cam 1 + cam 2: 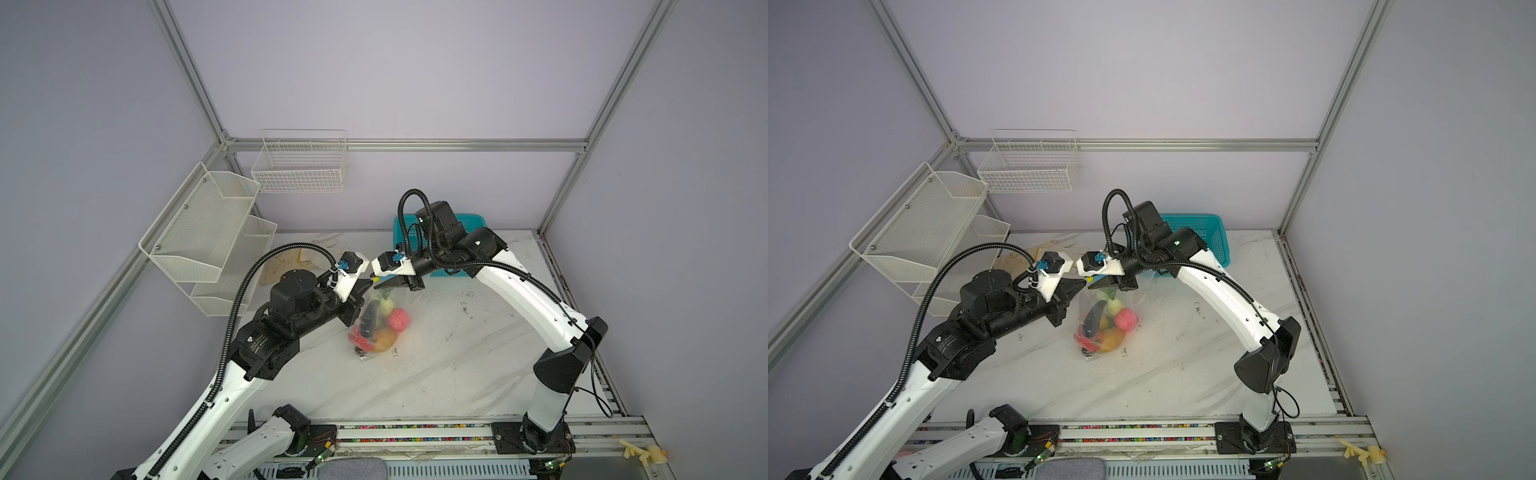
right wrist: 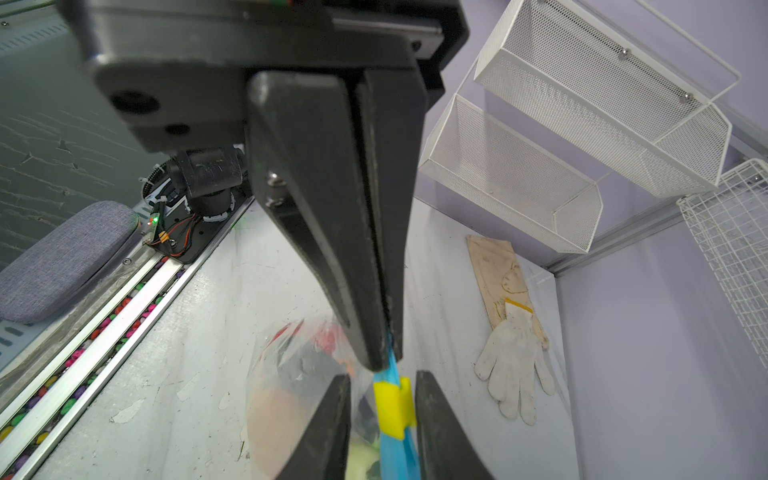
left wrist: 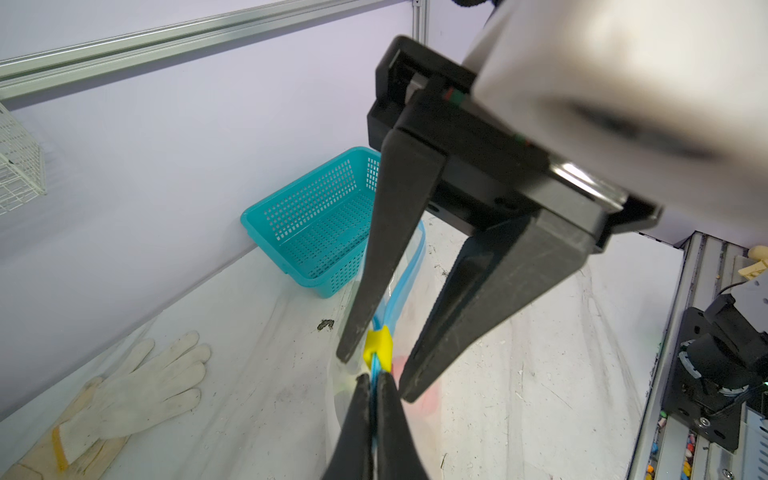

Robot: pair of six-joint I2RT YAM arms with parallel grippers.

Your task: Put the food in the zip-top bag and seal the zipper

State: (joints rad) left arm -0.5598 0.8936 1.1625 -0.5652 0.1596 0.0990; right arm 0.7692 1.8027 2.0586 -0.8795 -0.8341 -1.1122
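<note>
The left tool (image 3: 374, 379) pinches the zipper (image 2: 397, 457) beside its yellow slider (image 2: 394, 409), the bag (image 1: 376, 324) of food (image 1: 399, 320) sagging onto the counter (image 1: 457, 353). The right tool (image 2: 382, 376) straddles that slider, jaws apart. An off-centre squeeze probably pops it loose.

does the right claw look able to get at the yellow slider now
Likely yes: the right claw is open with a finger either side of the slider, nothing between. The left claw pinches the zipper just beside it.

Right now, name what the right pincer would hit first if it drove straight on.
Probably the left pincer, shut on the zipper just ahead. The yellow slider sits between the open fingers of the right pincer; the gap ahead is unclear.
</note>
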